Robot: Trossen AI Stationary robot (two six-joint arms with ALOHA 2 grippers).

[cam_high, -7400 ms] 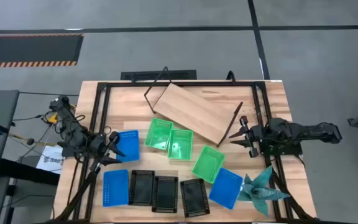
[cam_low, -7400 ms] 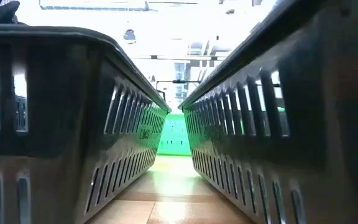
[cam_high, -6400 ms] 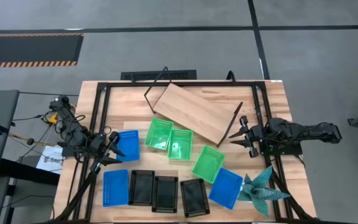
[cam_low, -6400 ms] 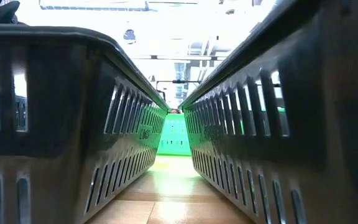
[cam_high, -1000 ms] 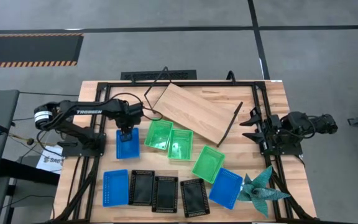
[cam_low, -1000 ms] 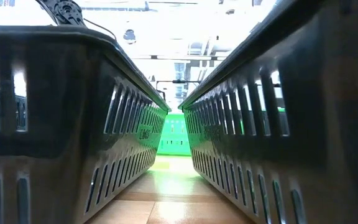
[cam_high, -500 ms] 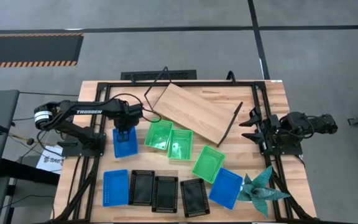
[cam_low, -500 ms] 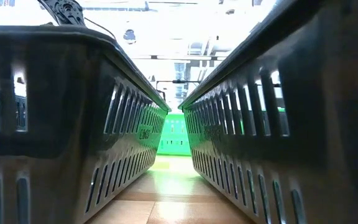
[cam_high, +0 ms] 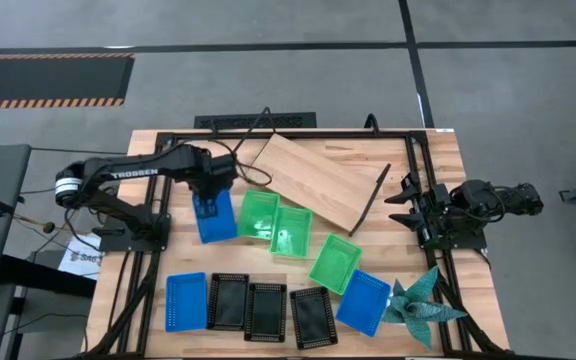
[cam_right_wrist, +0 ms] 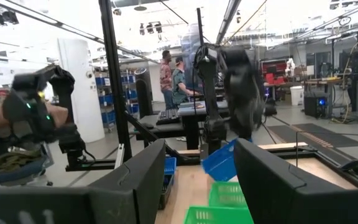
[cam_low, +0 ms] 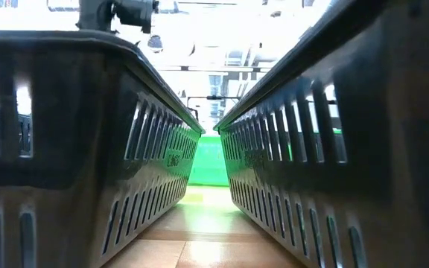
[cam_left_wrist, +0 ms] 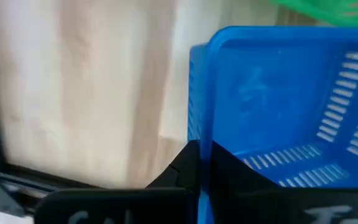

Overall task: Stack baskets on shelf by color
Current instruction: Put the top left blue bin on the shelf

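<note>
So the left gripper (cam_high: 206,203) is clamped on the wall of a blue basket (cam_high: 214,216), and compared with half a second back that basket has swung right and tipped up, now sitting just beside the nearest green basket (cam_high: 259,214) instead of square on the table. In the right wrist view it looks lifted clear of the wood, hanging at an angle, so my guess is it's the first blue one on its way to the shelf (cam_high: 315,181), which still has nothing on it. Everything else has barely budged: the other blue basket (cam_high: 186,301) by the three black baskets (cam_high: 267,309), the two other greens, the third blue one (cam_high: 362,301) touching the teal star thing (cam_high: 420,303). The right gripper (cam_high: 404,201) waits at the right edge with its fingers spread apart. The low view is mostly blocked by two black basket walls, and the left wrist view can't show the shelf at all.
</note>
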